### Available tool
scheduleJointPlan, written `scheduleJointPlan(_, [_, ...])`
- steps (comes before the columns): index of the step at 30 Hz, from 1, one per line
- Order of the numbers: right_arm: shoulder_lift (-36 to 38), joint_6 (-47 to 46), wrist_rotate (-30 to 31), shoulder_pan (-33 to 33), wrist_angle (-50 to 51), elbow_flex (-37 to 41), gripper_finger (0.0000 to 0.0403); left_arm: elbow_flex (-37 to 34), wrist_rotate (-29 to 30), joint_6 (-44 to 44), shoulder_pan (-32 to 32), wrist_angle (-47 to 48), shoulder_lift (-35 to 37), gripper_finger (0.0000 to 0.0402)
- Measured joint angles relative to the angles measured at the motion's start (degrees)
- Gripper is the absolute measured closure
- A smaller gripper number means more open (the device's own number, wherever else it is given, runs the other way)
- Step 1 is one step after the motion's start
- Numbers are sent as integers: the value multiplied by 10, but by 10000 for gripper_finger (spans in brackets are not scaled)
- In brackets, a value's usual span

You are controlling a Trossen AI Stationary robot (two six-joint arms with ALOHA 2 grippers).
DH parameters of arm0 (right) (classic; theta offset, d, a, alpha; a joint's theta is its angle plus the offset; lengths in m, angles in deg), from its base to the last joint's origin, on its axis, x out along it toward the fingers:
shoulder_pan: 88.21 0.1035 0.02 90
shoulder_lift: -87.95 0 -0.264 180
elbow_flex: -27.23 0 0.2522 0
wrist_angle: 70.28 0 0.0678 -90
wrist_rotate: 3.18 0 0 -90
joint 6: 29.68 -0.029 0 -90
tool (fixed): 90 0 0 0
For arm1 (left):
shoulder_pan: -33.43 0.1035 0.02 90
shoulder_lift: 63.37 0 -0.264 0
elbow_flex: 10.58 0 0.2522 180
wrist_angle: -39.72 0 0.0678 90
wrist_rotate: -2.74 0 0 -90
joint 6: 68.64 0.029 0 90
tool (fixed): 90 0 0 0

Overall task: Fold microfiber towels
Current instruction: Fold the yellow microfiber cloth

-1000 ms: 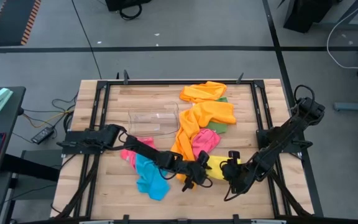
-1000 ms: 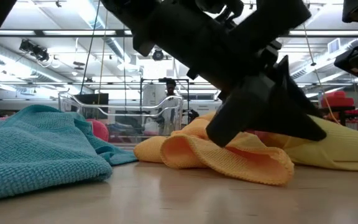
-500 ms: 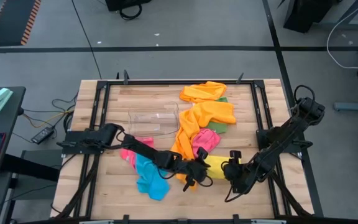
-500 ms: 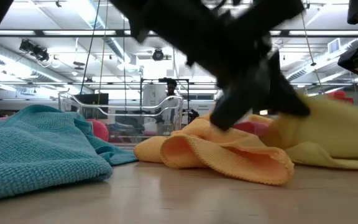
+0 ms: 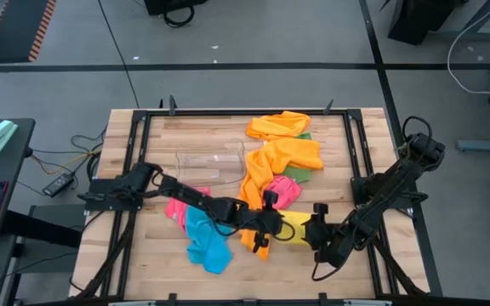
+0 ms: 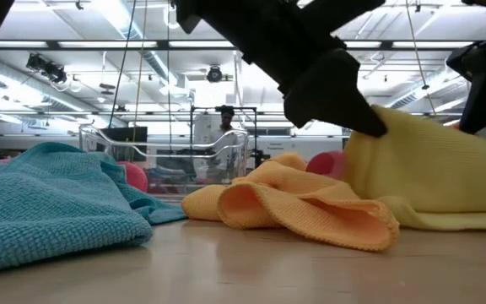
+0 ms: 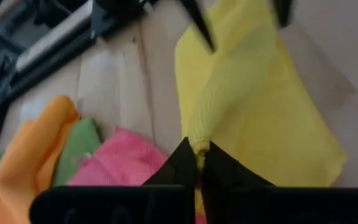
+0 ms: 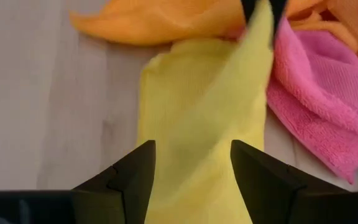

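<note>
Wooden counter from above: microfiber towels heaped along the middle and right, none folded flat yet, so nearly all the work left. Left end effector pinched shut on the yellow towel at the near centre, right end effector just beside it, jaws apart, holding nothing. Bare wood far left beside the clear bin, a strip along the near edge too.

Low down: yellow towel lifted in a peak on the right, orange towel slumped in front, blue towel left.

Left wrist: fingertips clamped on a yellow fold, pink towel near.

Right wrist: fingers spread wide, yellow cloth between and beyond, untouched.
</note>
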Motion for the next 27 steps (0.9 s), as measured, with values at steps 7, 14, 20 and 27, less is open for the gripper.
scheduleJointPlan(7, [-16,3,2,-1,4,-4,185,0,25,-35,5,27,0,374])
scheduleJointPlan(14, [-29,-11,27,1,29,-4,185,0,25,-44,4,53,0,387])
scheduleJointPlan(20, [-29,13,40,9,28,-4,173,0,25,-44,2,66,-1,366])
scheduleJointPlan(27, [-29,8,17,-12,28,-4,100,0,25,-49,2,85,-1,388])
